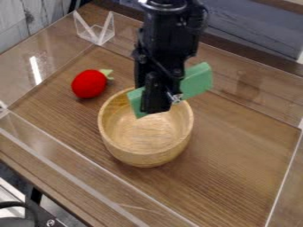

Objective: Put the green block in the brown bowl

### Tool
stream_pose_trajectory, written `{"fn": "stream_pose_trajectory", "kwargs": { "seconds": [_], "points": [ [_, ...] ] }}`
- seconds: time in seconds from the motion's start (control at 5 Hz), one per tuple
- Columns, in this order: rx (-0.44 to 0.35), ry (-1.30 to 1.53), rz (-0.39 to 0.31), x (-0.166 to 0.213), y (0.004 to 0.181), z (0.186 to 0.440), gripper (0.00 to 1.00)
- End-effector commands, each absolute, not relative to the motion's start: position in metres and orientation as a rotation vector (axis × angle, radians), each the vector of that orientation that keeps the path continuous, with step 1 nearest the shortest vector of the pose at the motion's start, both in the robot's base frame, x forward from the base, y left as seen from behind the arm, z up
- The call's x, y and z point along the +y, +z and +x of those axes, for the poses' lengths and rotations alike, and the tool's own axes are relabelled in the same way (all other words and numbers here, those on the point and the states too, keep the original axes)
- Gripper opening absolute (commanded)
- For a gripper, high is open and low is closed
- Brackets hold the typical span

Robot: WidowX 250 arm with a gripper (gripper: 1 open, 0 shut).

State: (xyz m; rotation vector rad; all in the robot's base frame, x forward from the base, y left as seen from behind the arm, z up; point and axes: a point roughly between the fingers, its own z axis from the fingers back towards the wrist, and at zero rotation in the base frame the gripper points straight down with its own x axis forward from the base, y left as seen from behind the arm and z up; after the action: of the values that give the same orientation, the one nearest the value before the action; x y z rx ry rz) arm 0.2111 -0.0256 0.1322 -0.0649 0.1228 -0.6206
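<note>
Near the upper middle of the frame, my end effector point(169, 89) is clamped on the green block point(173, 90), plain, mint-green and tilted, above the brown bowl point(145, 136).

Most likely a lab or a test station, though the close view shows too little of the room to be sure. A black robot arm point(172, 31) reaches over a wood-grained bench point(236, 155), and black cabling point(27, 211) lies at the lower left edge. The bench has pale strips point(66, 152) along its side. A wooden bowl point(148, 142) and a red strawberry point(89, 84) could belong to a kitchen, but no kitchen fittings show.
</note>
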Motion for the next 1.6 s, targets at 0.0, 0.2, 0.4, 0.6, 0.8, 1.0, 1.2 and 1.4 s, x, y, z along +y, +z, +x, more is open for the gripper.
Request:
{"fn": "stream_pose_trajectory", "kwargs": {
  "seconds": [0.0,0.2,0.4,0.6,0.8,1.0,1.2,1.4],
  "points": [
    [0.062,-0.548,-0.066,-0.024,0.143,0.227,1.0],
    [0.051,-0.559,-0.072,-0.022,0.145,0.23,1.0],
    [0.026,-0.561,-0.063,-0.017,0.147,0.232,1.0],
    [-0.008,-0.513,-0.054,-0.013,0.152,0.238,1.0],
    [-0.073,-0.456,-0.043,-0.012,0.162,0.246,1.0],
    [-0.151,-0.395,-0.037,-0.009,0.172,0.254,1.0],
    [-0.222,-0.39,-0.038,0.0,0.18,0.256,1.0],
    [-0.265,-0.42,-0.055,-0.002,0.177,0.25,1.0]
  ]
}}
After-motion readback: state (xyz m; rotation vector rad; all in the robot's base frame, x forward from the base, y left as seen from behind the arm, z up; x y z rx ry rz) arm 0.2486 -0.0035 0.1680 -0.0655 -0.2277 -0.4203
